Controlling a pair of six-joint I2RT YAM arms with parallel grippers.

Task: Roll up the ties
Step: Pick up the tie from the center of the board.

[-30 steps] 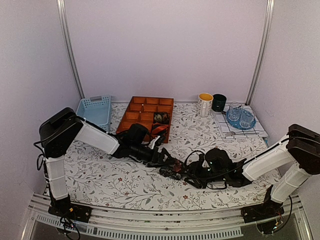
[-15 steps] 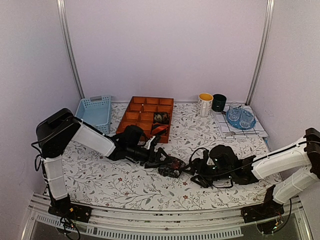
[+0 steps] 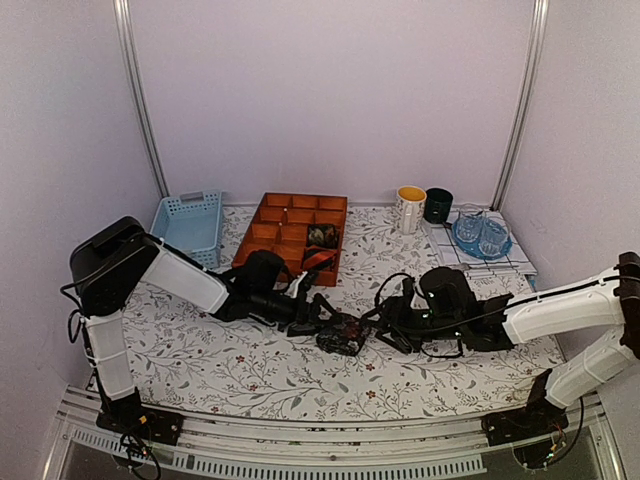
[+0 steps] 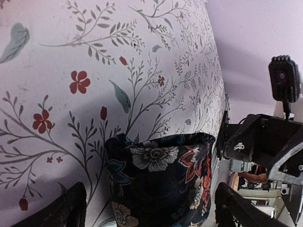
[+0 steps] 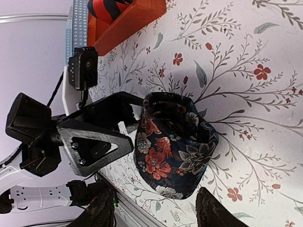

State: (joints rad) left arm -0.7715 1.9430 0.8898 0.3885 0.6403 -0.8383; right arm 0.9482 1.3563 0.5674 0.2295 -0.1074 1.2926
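My left gripper (image 4: 149, 201) is spread, fingers either side of the rolled tie (image 4: 161, 179), not pinching. Right gripper (image 5: 155, 196) gapes just short of it. The coil sits loose on the table (image 3: 250, 375). Risk: a careless finger nudge tips or unwinds it

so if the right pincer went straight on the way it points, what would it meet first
Most likely the rolled floral tie, right ahead of the right pincer's open fingers. The left pincer sits just beyond it, though depth is hard to judge.
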